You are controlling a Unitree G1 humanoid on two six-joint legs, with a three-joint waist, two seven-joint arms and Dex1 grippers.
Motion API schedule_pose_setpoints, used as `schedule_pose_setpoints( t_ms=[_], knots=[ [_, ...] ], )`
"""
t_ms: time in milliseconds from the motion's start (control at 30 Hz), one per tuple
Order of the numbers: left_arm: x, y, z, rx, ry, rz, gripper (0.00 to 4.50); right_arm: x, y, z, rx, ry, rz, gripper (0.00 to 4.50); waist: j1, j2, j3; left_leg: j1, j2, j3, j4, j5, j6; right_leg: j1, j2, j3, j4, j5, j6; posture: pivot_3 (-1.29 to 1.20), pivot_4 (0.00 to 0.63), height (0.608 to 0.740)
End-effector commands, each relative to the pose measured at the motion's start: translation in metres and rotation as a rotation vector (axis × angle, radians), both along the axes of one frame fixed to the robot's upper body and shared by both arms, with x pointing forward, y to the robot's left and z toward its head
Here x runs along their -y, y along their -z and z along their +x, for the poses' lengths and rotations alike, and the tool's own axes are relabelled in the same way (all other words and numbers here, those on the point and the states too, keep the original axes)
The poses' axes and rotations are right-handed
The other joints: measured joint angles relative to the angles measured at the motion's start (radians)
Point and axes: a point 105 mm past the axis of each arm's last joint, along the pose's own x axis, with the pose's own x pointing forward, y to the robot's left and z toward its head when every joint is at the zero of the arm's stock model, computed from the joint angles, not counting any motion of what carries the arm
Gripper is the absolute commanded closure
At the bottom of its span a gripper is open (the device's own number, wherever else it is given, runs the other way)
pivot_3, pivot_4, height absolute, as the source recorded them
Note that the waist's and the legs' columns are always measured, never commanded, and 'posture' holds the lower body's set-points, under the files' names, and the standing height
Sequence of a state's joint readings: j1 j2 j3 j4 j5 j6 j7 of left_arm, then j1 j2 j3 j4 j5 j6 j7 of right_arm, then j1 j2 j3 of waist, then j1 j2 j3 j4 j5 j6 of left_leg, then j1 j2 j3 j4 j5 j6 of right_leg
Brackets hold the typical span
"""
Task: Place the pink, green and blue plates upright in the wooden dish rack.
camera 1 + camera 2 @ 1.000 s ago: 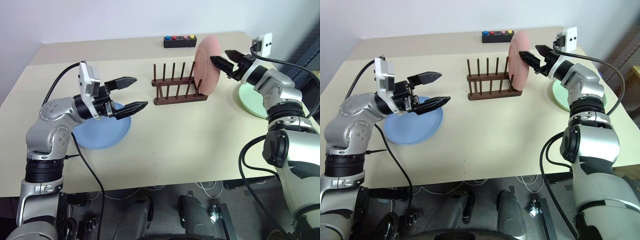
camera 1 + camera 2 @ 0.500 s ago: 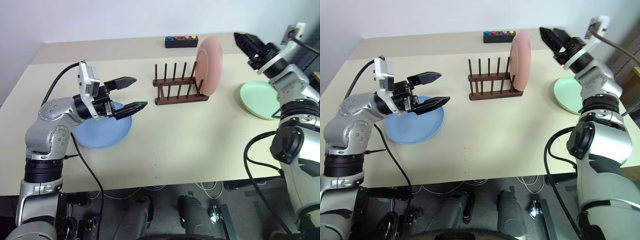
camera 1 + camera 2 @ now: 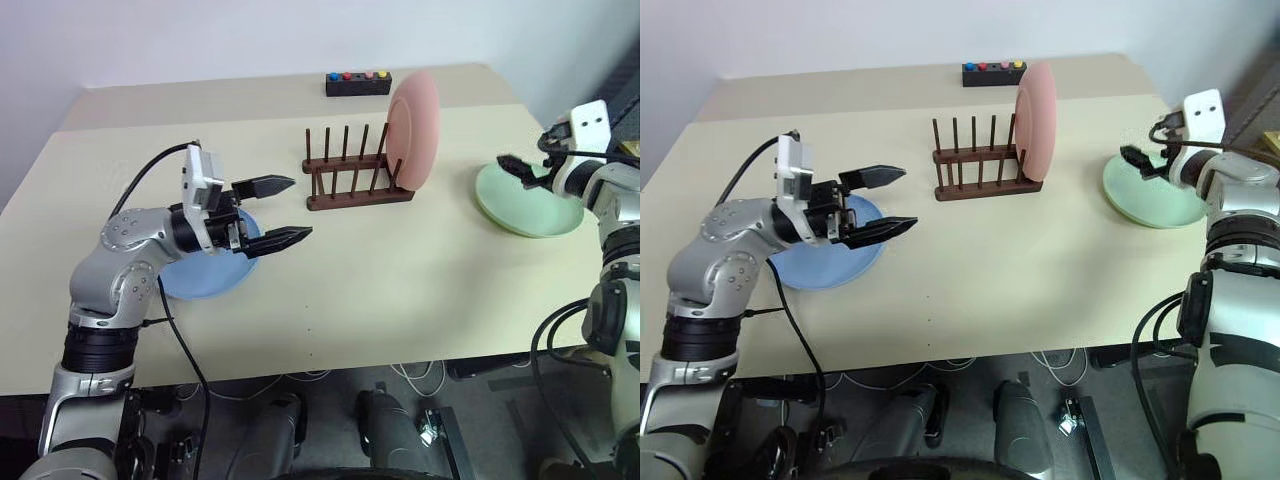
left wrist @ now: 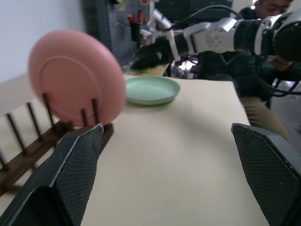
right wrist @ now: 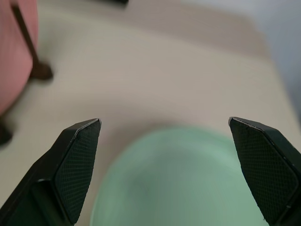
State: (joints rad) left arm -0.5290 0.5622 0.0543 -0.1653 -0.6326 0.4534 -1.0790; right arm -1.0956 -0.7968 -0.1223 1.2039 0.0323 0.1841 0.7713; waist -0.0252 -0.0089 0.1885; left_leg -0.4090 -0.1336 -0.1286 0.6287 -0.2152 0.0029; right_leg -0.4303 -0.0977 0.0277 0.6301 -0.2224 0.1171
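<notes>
On the left of the table (image 3: 330,300), the blue plate (image 3: 205,278) lay flat and not yet racked, with the left gripper (image 3: 283,210) hovering over its inner edge. That arm was bent at the elbow, its wrist held about level and its two black fingers pointing across the table toward the rack; the jaws stood wide apart and held nothing.

At centre, the wooden dish rack (image 3: 350,180) already carried the pink plate (image 3: 414,130), standing on edge between the pegs at the rack's right-hand end, so one of the three plates appeared done. The slots to the left of it were unfilled. Behind the rack, near the far edge of the table, sat a small black box with coloured buttons (image 3: 358,83).

On the right, the green plate (image 3: 525,198) rested flat on the table, well apart from the rack. The right gripper (image 3: 512,167) hung over the plate's left rim, the forearm reaching forward and tipped slightly downward; its fingers were spread wide and empty, the green dish lying between and beyond them in the right wrist view.

By this evidence two plates, green and blue, remained to be lifted and set upright, and the green looked the next in hand.
</notes>
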Motion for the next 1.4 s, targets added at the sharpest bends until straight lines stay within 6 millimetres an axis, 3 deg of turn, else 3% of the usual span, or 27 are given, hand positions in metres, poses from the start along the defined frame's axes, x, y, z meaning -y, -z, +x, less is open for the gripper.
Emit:
schedule_pose_setpoints(
  t_ms=[33,533,633,700,867,900,933,1033,1167,1267,1333,1400],
  knots=[
    [0.001,-0.011,-0.001,0.042,0.014,-0.008,0.0,-0.011,0.013,-0.004,-0.103,-0.065,0.062,0.05,-0.004,0.0,0.0,0.0,0.0,0.0,0.0,0.0,0.0,0.0,0.0,0.0,0.0,0.0,0.0,0.0,0.15,0.74],
    [-0.002,-0.006,-0.006,0.032,-0.006,0.001,0.0,0.004,0.064,-0.021,-0.365,-0.035,-0.176,0.05,-0.01,0.0,0.0,0.0,0.0,0.0,0.0,0.001,-0.002,0.0,0.0,0.0,0.0,0.0,0.0,0.0,0.15,0.74],
    [-0.004,-0.006,-0.007,0.033,-0.017,0.004,0.0,0.01,0.066,-0.02,-0.35,0.012,-0.208,0.84,-0.011,0.0,0.0,0.0,0.0,0.0,0.0,0.001,-0.002,0.0,0.0,0.0,0.0,0.0,0.0,0.0,0.15,0.74],
    [-0.005,-0.006,-0.006,0.033,-0.022,0.006,0.0,0.011,0.064,-0.019,-0.341,0.023,-0.208,1.66,-0.01,0.0,0.0,0.0,0.0,0.0,0.0,0.001,-0.002,0.0,0.0,0.0,0.0,0.0,0.0,0.0,0.15,0.74],
    [-0.006,-0.008,-0.004,0.038,-0.029,0.003,0.0,0.008,0.056,-0.016,-0.323,0.008,-0.201,4.17,-0.011,0.0,0.0,0.0,0.0,0.0,0.0,0.001,-0.002,0.0,0.0,0.0,0.0,0.0,0.0,0.0,0.15,0.74],
    [-0.006,-0.008,-0.003,0.039,-0.03,0.002,0.0,0.007,0.052,-0.015,-0.308,0.006,-0.189,4.46,-0.012,0.0,0.0,0.0,0.0,0.0,0.001,0.001,-0.002,0.0,0.0,0.0,0.0,0.0,0.0,0.0,0.15,0.74],
    [-0.006,-0.008,-0.003,0.039,-0.03,0.001,0.0,0.005,0.048,-0.013,-0.292,0.004,-0.177,4.46,-0.012,0.0,0.0,0.001,0.0,0.0,0.001,0.001,-0.002,0.001,0.0,0.0,0.0,0.0,0.0,0.0,0.15,0.74],
    [-0.005,-0.008,-0.002,0.041,-0.03,-0.001,0.0,-0.007,0.018,-0.001,-0.148,-0.03,-0.098,4.46,-0.012,0.0,0.0,0.001,0.0,0.0,0.001,0.001,-0.001,0.001,0.0,0.0,0.0,0.0,0.0,0.0,0.15,0.74],
    [-0.005,-0.008,-0.001,0.043,-0.031,-0.003,0.0,-0.027,-0.062,0.015,0.21,-0.066,0.092,4.46,-0.023,0.001,0.0,0.001,0.0,0.0,0.0,0.001,-0.001,0.001,0.0,0.0,0.0,0.0,0.0,0.0,0.15,0.74],
    [-0.005,-0.01,0.0,0.047,-0.03,-0.005,0.0,-0.043,-0.119,0.014,0.456,-0.137,0.175,4.46,-0.023,0.001,0.0,0.001,0.002,0.001,-0.001,0.0,-0.001,0.0,0.001,0.0,0.0,0.0,-0.001,0.0,0.15,0.74],
    [-0.005,-0.011,0.001,0.05,-0.031,-0.006,0.0,-0.055,-0.159,0.006,0.615,-0.203,0.322,4.46,-0.02,0.001,0.0,0.001,0.002,0.001,-0.002,0.0,-0.001,0.0,0.002,0.0,0.0,0.0,-0.001,0.0,0.15,0.74],
    [-0.005,-0.011,0.002,0.052,-0.032,-0.007,0.0,-0.062,-0.184,-0.001,0.706,-0.273,0.471,4.46,-0.018,0.001,0.0,0.001,0.002,0.0,-0.002,0.0,-0.001,0.0,0.002,0.0,0.0,0.0,-0.001,0.0,0.15,0.74]
  ],
)
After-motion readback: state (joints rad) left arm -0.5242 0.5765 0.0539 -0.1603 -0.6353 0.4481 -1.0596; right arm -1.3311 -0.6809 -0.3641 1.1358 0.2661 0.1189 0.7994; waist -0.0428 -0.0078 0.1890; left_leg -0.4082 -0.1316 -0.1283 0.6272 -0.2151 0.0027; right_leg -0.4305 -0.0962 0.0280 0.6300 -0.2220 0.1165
